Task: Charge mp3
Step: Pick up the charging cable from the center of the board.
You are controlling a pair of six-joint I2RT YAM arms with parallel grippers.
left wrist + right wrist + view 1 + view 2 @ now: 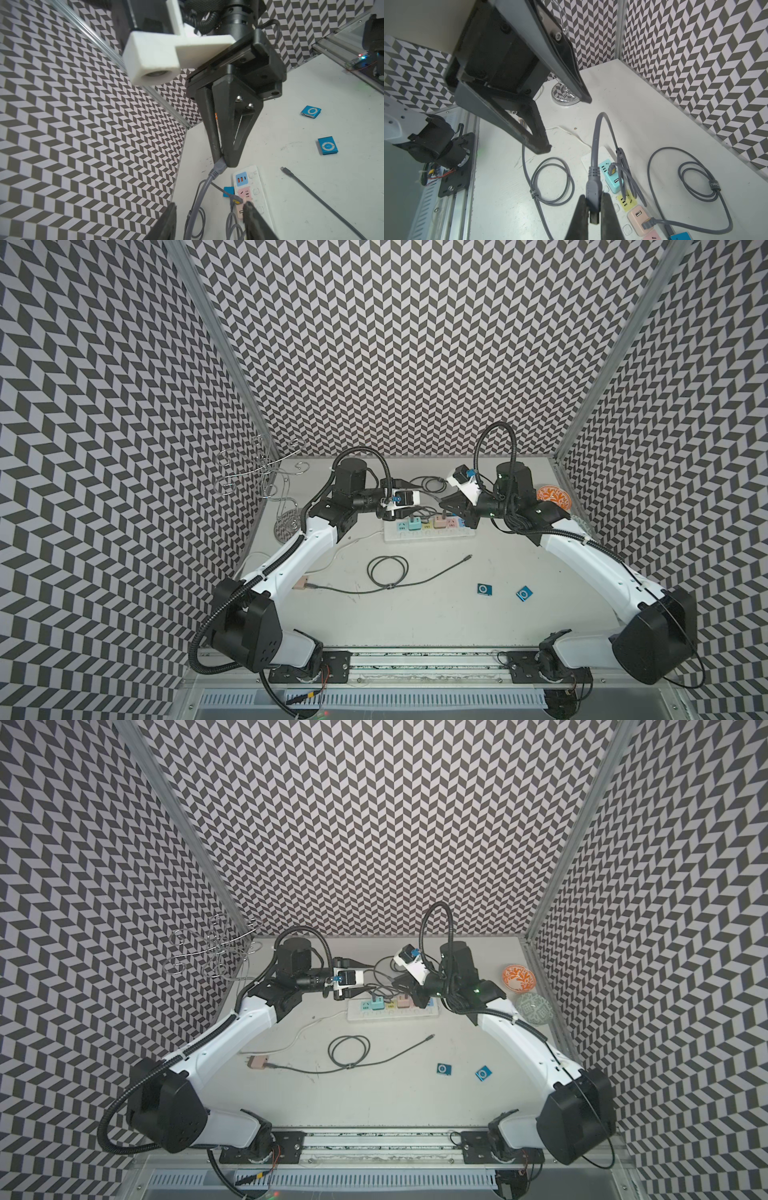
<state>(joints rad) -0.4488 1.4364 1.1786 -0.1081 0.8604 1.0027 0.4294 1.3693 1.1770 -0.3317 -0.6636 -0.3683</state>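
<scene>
Two blue mp3 players (484, 589) (525, 593) lie flat on the table, right of centre, with no cable attached. A third blue mp3 (228, 191) lies behind the white power strip (428, 535) with a thin grey lead running to it. My right gripper (594, 209) is shut on a grey USB plug (593, 187) and hangs high above the strip's coloured adapters. That plug's cable arcs up and passes just beyond the fingers of my left gripper (209, 214), which is open and not touching it.
A loose grey cable coil (388, 570) with a free tip (467, 558) lies mid-table, joined to a pink charger (301, 584). Another coil (697, 180) lies behind the strip. A wire stand (266, 477) occupies the back left, an orange bowl (552, 495) the back right.
</scene>
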